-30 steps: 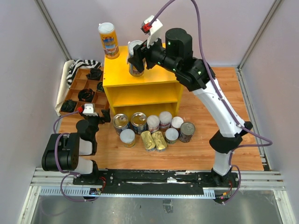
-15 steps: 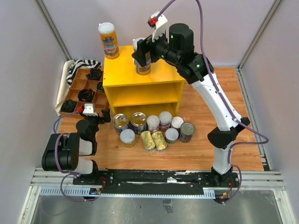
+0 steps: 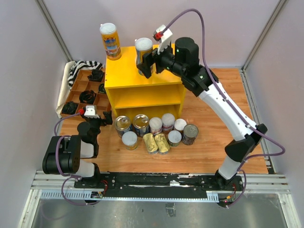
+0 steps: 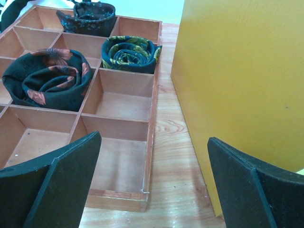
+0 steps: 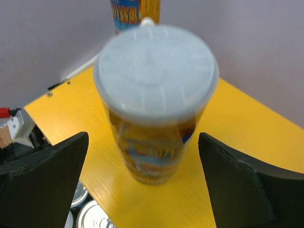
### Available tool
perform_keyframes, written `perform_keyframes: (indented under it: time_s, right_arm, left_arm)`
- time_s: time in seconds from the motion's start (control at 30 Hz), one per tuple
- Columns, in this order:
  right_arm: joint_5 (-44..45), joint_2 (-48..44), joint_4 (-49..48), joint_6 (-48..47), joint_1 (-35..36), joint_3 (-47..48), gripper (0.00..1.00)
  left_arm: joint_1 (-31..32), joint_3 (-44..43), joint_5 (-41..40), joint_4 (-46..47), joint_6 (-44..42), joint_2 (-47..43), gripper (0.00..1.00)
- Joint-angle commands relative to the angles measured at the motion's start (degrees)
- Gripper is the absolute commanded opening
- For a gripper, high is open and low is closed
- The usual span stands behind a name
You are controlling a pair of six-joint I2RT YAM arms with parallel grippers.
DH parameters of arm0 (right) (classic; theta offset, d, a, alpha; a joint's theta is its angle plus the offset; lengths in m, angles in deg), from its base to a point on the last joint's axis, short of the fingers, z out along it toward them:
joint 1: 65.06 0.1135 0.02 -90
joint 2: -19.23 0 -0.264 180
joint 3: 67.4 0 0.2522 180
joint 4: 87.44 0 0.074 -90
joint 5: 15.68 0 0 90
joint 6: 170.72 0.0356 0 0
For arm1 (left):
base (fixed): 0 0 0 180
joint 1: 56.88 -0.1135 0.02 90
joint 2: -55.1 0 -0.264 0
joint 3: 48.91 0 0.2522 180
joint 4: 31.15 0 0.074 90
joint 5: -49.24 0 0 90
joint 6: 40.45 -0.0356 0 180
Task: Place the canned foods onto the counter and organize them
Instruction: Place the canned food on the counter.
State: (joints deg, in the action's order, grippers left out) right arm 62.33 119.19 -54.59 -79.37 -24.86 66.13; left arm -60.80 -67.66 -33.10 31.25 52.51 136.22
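The right end effector [image 5: 142,142] is hanging over the top of the yellow counter [image 3: 124,76] with its two fingers [image 5: 45,183] spread wide. A tall can [image 5: 154,80] with a white plastic lid is standing upright between them. From the wrist view there is a gap on each side, so the fingers are flanking the can without pinching it. The can is sitting on the flat top, toward the front and about midway across. A second tall can [image 3: 109,41] with the same kind of label is standing at the back left corner of that top.

The two open shelves of the counter are facing the arms. In front of them, on the wooden board [image 3: 213,142] below, the other cans [image 3: 142,124] are crowding together in a cluster. Some are showing silver tops and some white lids, and two flat gold tins [image 3: 156,143] are lying side by side at the near edge of the group.

The left end effector [image 4: 153,142] is sitting low on the left, fingers spread and gripping nothing. It is pointing along the gap between the counter's yellow side wall and a divided wooden tray [image 4: 149,137]. Rolled dark cloths [image 4: 47,78] are lying in several of the tray's compartments, and a striped cloth [image 3: 80,68] is bunching behind it.
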Motion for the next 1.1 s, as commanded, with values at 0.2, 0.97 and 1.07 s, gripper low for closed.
perform_keyframes:
  time_s: [0.2, 0.97, 1.07]
  right_arm:
    - [4.02, -9.26, -12.05, -2.00, -0.93, -16.94, 0.99]
    - [2.76, -3.56, -14.96, -2.60, -1.11, -14.94, 0.45]
    - [2.23, -1.15, -14.94, -2.57, -1.12, -12.86, 0.41]
  left_arm:
    - [0.23, -0.63, 0.24, 1.01, -1.02, 0.40, 1.00]
    - [0.23, -0.63, 0.25, 1.01, -1.02, 0.36, 1.00]
    - [0.23, -0.63, 0.19, 1.01, -1.03, 0.36, 1.00]
